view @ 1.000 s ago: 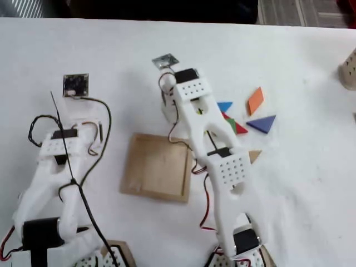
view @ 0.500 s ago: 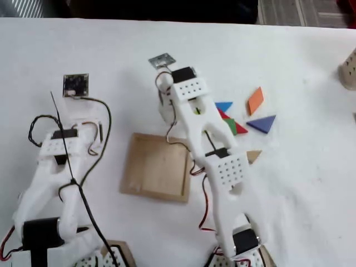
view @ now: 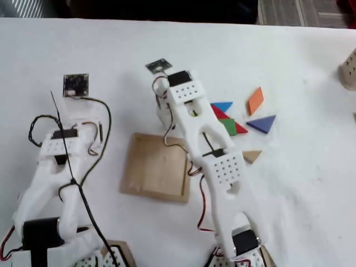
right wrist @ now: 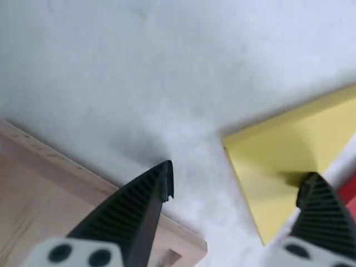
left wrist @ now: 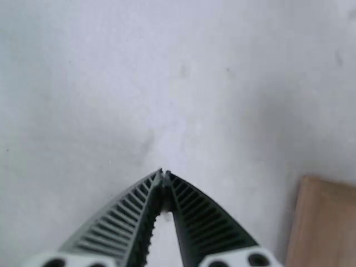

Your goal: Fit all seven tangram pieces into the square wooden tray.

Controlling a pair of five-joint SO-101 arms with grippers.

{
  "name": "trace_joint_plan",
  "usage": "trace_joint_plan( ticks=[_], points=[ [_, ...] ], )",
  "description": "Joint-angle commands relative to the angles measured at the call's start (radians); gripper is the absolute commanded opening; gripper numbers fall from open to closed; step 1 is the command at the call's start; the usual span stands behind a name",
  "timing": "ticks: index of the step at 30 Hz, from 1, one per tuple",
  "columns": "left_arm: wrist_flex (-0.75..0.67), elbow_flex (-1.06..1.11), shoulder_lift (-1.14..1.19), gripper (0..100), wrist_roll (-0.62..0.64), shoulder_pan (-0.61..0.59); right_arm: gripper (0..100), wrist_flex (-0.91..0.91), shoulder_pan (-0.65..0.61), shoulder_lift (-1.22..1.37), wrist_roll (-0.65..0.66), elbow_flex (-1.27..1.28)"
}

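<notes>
On the white counter (view: pixel 289 211), nearest the arms, the square wooden tray (view: pixel 157 167) lies flat. Its floor shows bare wood all over. At 9 o'clock from it, the left hand (left wrist: pixel 163 179) is clenched tight, tips touching, above the counter. Just past the tray's far rim, at 1 o'clock, the right hand (right wrist: pixel 239 179) is spread wide, with one fingertip (right wrist: pixel 312 186) over a yellow piece (right wrist: pixel 272 156). Farther off at 2 o'clock lie a tan triangle (view: pixel 251 156), a green square (view: pixel 228 125), a red triangle (view: pixel 218 112), a purple triangle (view: pixel 262 123), a blue triangle (view: pixel 225 105) and an orange piece (view: pixel 255 100), all outside the tray.
</notes>
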Motion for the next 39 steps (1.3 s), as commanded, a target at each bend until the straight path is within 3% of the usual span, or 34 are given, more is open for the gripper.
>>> trace_joint_plan(
  ticks=[1, 29, 34, 39],
  points=[
    [-0.026, -0.034, -0.050, 2, -0.011, -0.010, 33.4, 0.002, 0.002, 0.002, 0.012, -0.014],
    [-0.020, -0.031, -0.050, 2, -0.011, -0.010, 28.2, 0.007, 0.140, 0.010, 0.012, -0.003],
    [-0.020, -0.031, -0.050, 2, -0.011, -0.010, 20.0, 0.001, 0.148, 0.010, 0.012, -0.003],
    [-0.020, -0.031, -0.050, 2, -0.011, -0.010, 26.5, 0.008, 0.151, -0.010, 0.012, -0.021]
  ],
)
